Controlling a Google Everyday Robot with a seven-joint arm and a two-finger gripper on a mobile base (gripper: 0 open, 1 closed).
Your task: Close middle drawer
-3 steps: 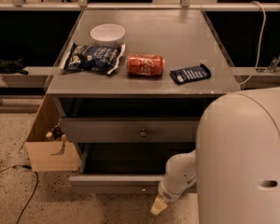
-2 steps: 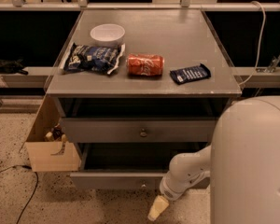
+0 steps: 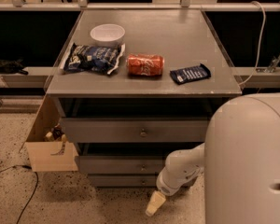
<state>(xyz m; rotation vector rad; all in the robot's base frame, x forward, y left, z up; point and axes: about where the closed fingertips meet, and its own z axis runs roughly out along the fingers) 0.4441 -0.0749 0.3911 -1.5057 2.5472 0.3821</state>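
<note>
We see the gripper [image 3: 154, 203] low in the frame, a cream-coloured tip pointing down and to the left over the speckled floor [image 3: 60, 199]. It sits just below and in front of the lowest grey drawer [image 3: 121, 180] and touches no drawer front. We cannot tell how far apart the jaws stand or whether they hold anything. The white rounded arm [image 3: 182, 169] runs up and to the right from it to the large white robot body [image 3: 252, 162], which fills the lower right.

The middle drawer [image 3: 116, 164], a grey wooden front with a small round centre knob [image 3: 142, 167], is the second of the three under the grey wooden worktop [image 3: 186, 36]. Its front still stands partly open, with a dark gap above it, further towards us than the lowest one. The arm covers its right end.

On the worktop a white round bowl [image 3: 107, 33] stands at the back left. A dark blue crinkled snack bag [image 3: 91, 58] lies just in front of it, a red drink can [image 3: 145, 65] lies on its side beside the bag, and a flat dark blue packet [image 3: 190, 73] lies further right.

An open brown cardboard box [image 3: 49, 155] sits on the floor against the left of the drawers, with a thin black cable [image 3: 25, 195] trailing near it.
</note>
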